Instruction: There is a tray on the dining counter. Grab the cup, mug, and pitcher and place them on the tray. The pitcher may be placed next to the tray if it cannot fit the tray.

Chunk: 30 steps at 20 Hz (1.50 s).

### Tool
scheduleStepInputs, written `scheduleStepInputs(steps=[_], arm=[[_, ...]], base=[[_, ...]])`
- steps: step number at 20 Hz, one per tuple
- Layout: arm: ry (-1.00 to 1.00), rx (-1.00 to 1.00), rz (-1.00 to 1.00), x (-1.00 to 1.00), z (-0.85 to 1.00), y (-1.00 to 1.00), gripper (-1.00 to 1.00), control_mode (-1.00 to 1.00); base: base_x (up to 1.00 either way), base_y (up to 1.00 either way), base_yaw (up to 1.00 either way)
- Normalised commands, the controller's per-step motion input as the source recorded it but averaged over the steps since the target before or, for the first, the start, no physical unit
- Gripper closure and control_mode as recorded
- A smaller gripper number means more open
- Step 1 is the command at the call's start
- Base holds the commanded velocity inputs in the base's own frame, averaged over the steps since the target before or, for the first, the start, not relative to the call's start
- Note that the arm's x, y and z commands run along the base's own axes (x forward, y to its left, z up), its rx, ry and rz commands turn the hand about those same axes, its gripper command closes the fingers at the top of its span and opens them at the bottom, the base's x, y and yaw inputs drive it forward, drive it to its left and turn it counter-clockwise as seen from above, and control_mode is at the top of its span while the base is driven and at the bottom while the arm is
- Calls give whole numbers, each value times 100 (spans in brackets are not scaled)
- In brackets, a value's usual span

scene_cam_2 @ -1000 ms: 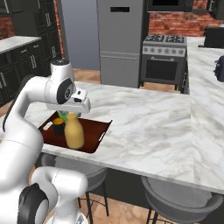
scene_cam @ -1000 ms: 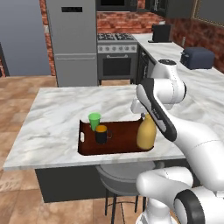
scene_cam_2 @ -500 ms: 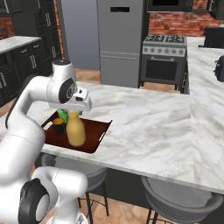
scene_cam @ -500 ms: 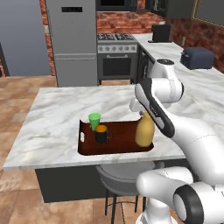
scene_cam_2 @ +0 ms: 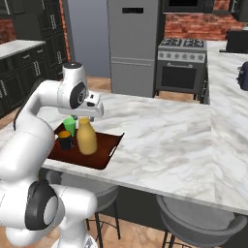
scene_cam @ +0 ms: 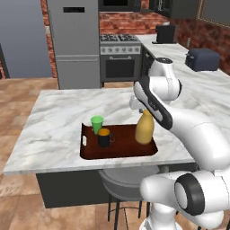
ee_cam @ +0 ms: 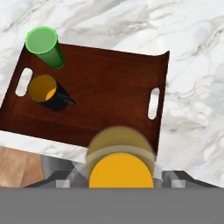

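Observation:
The dark wooden tray [scene_cam: 126,144] [ee_cam: 109,87] lies at the near edge of the marble dining counter [scene_cam: 58,112]. On its left part stand the green cup [scene_cam: 97,123] [ee_cam: 43,46] and, in front of it, the black mug [scene_cam: 104,138] [ee_cam: 46,92]. The yellow-orange pitcher [scene_cam: 144,128] [scene_cam_2: 87,138] is upright at the tray's right end; I cannot tell whether its base rests on the wood. My gripper [ee_cam: 119,180] comes down from above and is shut on the pitcher, one finger on each side of its top.
Grey stools [scene_cam: 121,184] [scene_cam_2: 198,223] are tucked under the counter's near edge. Bare marble [scene_cam_2: 164,131] stretches right of the tray. A fridge [scene_cam: 74,40] and stove [scene_cam: 120,58] stand beyond, and a side counter carries a dark toaster [scene_cam: 203,58].
The pitcher has shifted with my gripper a little away from the tray's front edge, further in over the tray. Cup and mug have stayed put.

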Motion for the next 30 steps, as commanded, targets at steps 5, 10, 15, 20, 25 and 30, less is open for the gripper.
scheduleStepInputs(steps=[5, 10, 15, 20, 25, 30], arm=[[0, 0, 0, 47, -3, 1, 100, -100], [0, 0, 0, 43, -17, 6, 100, -100], [0, 0, 0, 31, -14, 5, 100, -100], [0, 0, 0, 3, -16, 0, 100, -100], [0, 0, 0, 0, -35, 0, 100, -100], [0, 0, 0, 1, -33, 0, 100, -100]], base=[[0, 0, 0], [0, 0, 0], [0, 0, 0], [0, 0, 0], [0, 0, 0], [0, 0, 0]])
